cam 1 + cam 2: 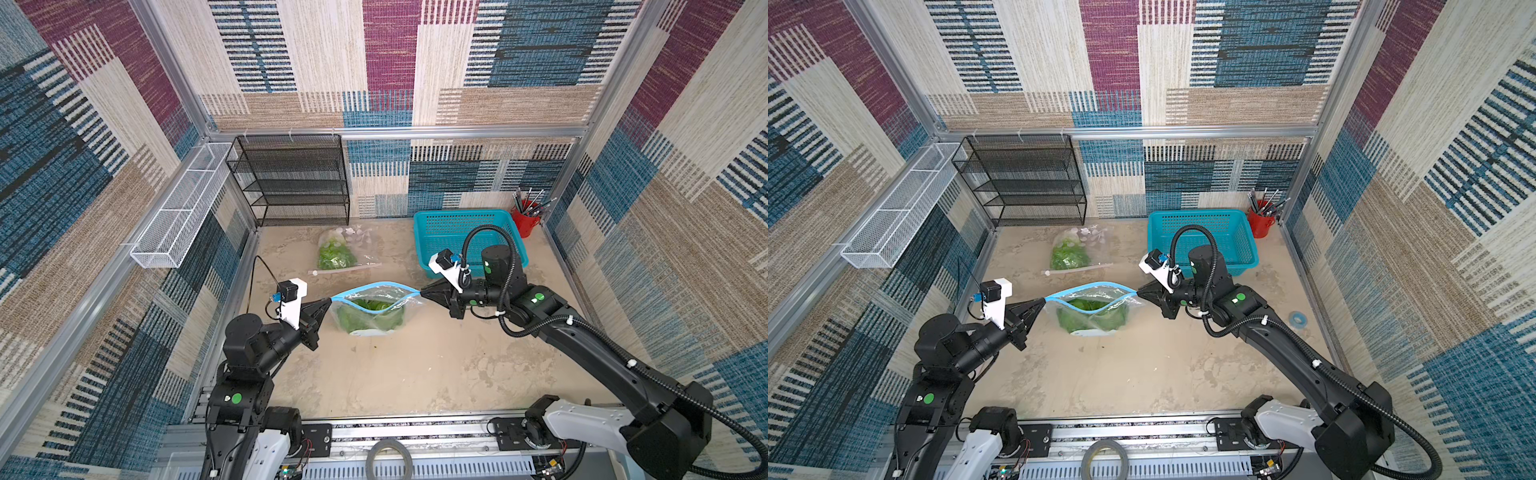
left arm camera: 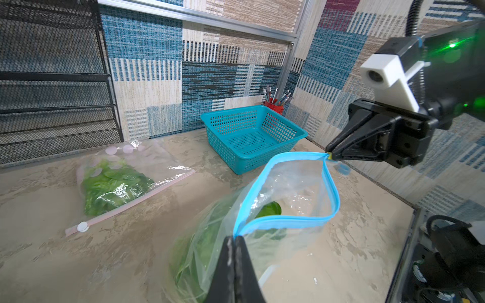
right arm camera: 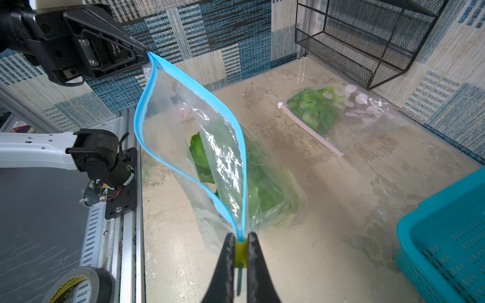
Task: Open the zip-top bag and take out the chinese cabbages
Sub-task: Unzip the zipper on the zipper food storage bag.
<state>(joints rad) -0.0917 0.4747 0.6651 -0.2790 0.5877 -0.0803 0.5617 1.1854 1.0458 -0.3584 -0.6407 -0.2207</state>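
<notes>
Green chinese cabbages (image 1: 372, 316) (bagged) sit between left hand (image 1: 328, 302) and right hand (image 1: 424, 294), clamping bag (image 1: 374, 284).

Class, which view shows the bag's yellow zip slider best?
The right wrist view: the yellow zip slider is close up, pinched by the right gripper. The left wrist view shows only a yellow speck; in both top views it cannot be made out.

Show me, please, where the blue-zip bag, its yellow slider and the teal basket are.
blue-zip bag (image 1: 374, 322), in a top view, on its clear front wall.
yellow slider (image 3: 241, 251), in the right wrist view, on its visible middle.
teal basket (image 2: 221, 147), in the left wrist view, on its outer side wall.
</notes>
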